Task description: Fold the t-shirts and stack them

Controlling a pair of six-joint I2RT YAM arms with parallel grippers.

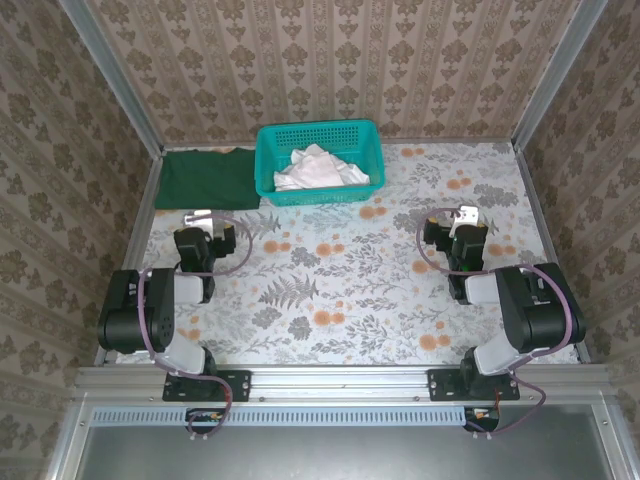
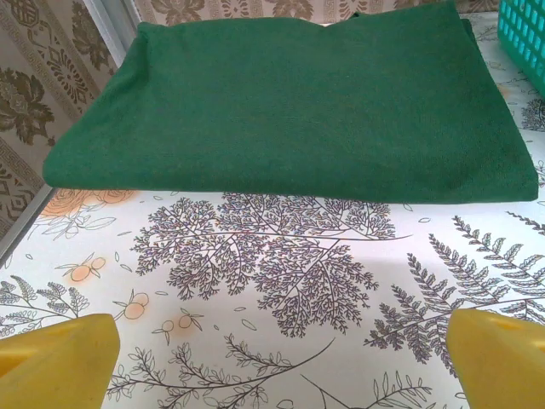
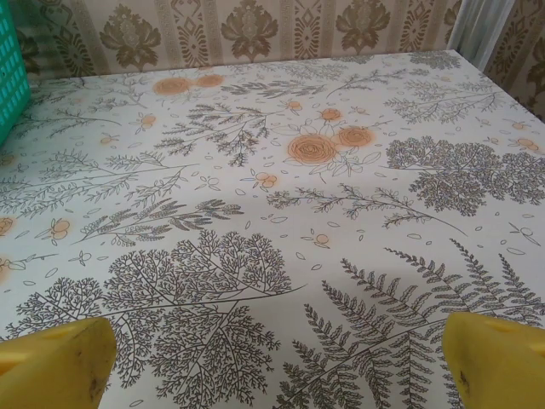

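Note:
A dark green t-shirt [image 1: 207,178] lies folded flat at the back left corner of the table; the left wrist view has it [image 2: 289,102] just ahead of my fingers. An off-white t-shirt [image 1: 318,170] sits crumpled inside the teal basket [image 1: 316,135]. My left gripper [image 1: 198,217] hovers a little in front of the green shirt, open, its yellow fingertips [image 2: 60,362] wide apart over bare tablecloth. On the right side of the table my right gripper [image 1: 467,215] is open too, yellow fingertips [image 3: 498,362] spread with nothing between them.
The floral tablecloth [image 1: 350,290] covers the table. The basket's edge [image 3: 10,77] appears at the far left of the right wrist view. Patterned walls and metal rails [image 1: 145,215] close in the table at the back and both sides.

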